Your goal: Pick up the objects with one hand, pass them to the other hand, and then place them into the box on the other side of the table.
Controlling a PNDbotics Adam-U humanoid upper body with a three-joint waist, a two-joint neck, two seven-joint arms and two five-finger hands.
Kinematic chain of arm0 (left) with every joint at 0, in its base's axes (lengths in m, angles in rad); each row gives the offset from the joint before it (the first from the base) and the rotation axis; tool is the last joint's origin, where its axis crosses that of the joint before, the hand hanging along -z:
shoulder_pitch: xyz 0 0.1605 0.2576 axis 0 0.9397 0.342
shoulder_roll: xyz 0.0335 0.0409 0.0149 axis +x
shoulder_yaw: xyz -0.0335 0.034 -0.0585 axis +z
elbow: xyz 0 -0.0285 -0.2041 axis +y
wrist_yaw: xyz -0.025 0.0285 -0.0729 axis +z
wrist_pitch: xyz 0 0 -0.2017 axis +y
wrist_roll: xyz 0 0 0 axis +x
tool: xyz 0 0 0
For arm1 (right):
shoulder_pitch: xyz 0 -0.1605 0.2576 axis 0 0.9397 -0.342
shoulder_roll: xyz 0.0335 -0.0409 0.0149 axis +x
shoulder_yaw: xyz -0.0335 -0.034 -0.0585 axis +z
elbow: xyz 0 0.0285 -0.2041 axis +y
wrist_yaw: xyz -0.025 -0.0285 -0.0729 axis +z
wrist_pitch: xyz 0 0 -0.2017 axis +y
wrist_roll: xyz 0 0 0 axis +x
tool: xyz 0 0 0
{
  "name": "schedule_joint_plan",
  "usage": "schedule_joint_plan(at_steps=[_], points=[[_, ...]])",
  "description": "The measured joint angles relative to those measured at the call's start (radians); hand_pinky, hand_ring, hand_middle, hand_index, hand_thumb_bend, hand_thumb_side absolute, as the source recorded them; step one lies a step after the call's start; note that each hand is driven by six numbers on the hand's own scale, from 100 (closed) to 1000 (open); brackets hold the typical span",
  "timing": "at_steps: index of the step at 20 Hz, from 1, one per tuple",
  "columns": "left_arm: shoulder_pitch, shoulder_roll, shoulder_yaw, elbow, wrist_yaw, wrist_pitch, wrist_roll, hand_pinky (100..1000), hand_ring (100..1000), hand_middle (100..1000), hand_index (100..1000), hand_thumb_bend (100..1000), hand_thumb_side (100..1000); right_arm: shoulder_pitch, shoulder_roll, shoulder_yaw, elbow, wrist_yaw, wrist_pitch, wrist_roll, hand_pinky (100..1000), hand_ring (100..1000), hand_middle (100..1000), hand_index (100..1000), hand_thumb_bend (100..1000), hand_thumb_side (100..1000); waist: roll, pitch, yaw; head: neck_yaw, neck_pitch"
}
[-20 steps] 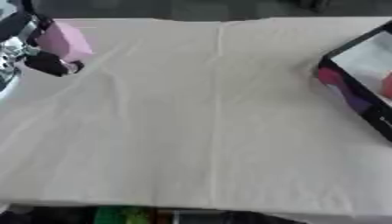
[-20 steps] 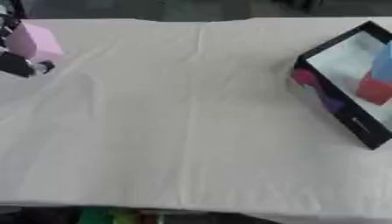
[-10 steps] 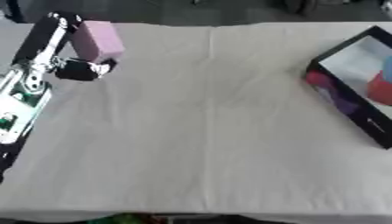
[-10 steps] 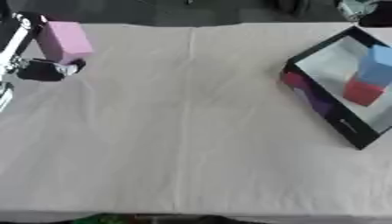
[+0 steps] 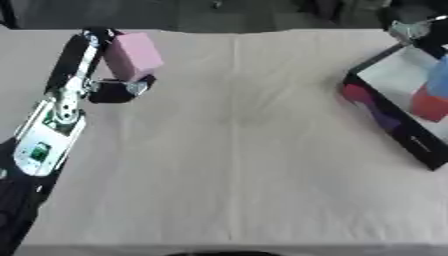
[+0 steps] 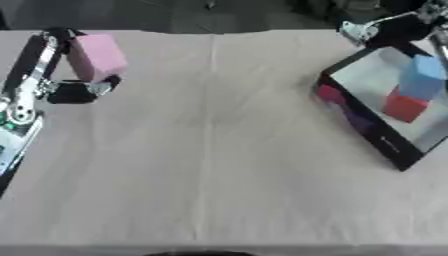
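Left hand [image 5: 103, 75] extended forward, pinching pink block [image 5: 133, 55].

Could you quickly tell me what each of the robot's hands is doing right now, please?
Left hand: shut on the pink block, held above the table's left side.
Right hand: partly visible at the top right by the box; fingers cannot be told.

The robot's left hand [image 6: 66, 75] grips a pink block [image 6: 96, 56] at the far left of a table under a pale cloth [image 6: 219, 165], fingers and thumb pinching it; at the right edge a black-rimmed box [image 6: 376, 105] lies askew, holding a red block [image 6: 405, 106] and a blue block [image 6: 423, 76]; part of the right hand [image 6: 360, 31] shows beyond the box's far corner.
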Motion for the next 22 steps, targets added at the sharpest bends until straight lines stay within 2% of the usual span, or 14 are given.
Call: schedule_joint_plan(at_steps=[3,9,22], points=[[0.000,-0.021,-0.006,0.005,0.009,-0.041,-0.001,688,556,530,491,100,108,-0.019,0.012,0.025,0.008,0.000,0.000,0.006,1000,1000,1000,1000,100,100,-0.001,-0.001,-0.002,-0.004,0.001],[0.000,-0.051,-0.025,0.007,0.020,-0.089,-0.018,689,553,528,489,100,119,-0.054,0.037,0.066,0.028,0.034,-0.029,0.012,1000,1000,1000,1000,100,100,-0.006,-0.005,-0.007,-0.005,0.006],[-0.001,-0.100,-0.087,-0.002,0.034,-0.136,-0.077,689,548,524,486,100,133,-0.122,0.121,0.126,0.105,0.120,-0.075,0.031,1000,1000,1000,1000,100,100,-0.012,-0.006,-0.005,-0.013,0.019]])
